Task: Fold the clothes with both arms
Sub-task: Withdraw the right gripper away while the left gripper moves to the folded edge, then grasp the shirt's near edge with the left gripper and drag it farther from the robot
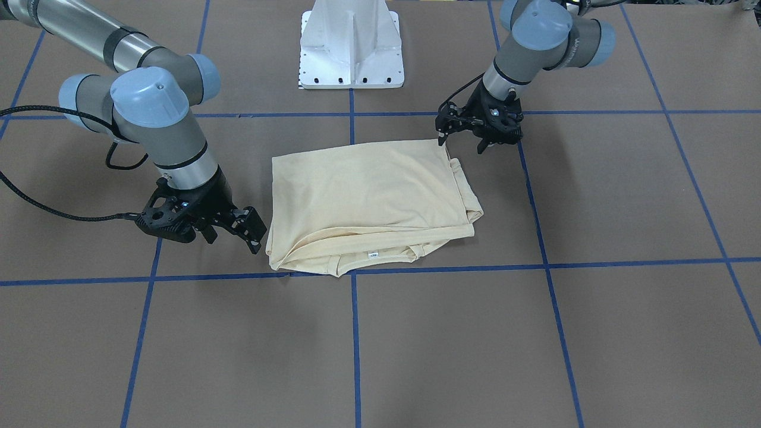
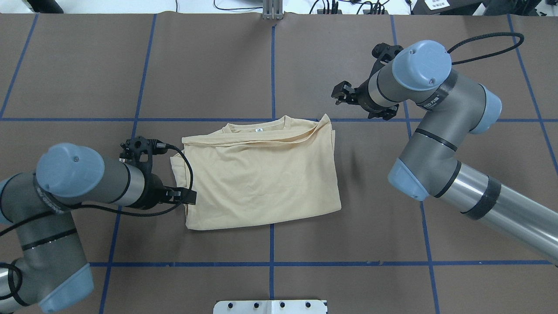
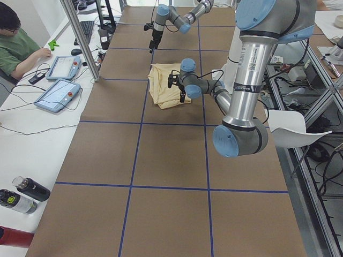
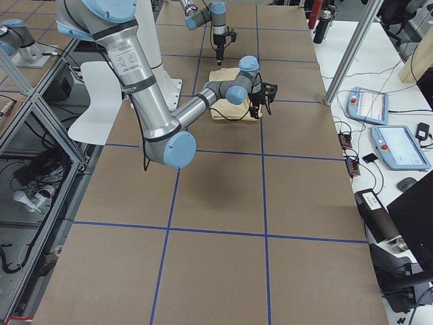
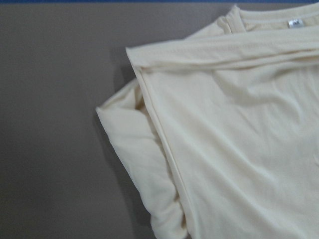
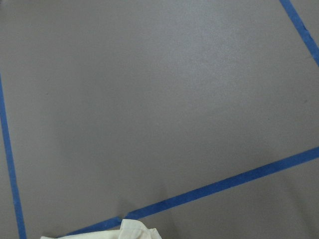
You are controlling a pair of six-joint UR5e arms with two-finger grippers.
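Note:
The clothes are one cream-yellow shirt [image 1: 368, 196] [image 2: 261, 174], folded into a rough rectangle mid-table with its white neck label [image 1: 373, 255] on the edge far from the robot. No print shows. My left gripper [image 1: 461, 145] [image 2: 185, 196] hovers open at the shirt's corner nearest the robot, fingers spread and holding nothing. My right gripper [image 1: 235, 241] [image 2: 348, 98] is open beside the opposite far corner, clear of the fabric. The left wrist view looks down on the folded layers of the shirt [image 5: 224, 139]. In the right wrist view, only a shirt [image 6: 134, 230] corner shows.
Brown table paper carries a blue tape grid [image 1: 355, 333]. The white pedestal base [image 1: 351, 53] stands on the robot's side. Beyond the far edge, a side table holds tablets [image 3: 56, 93] and bottles [image 3: 21, 193], with a seated person [image 3: 19, 43].

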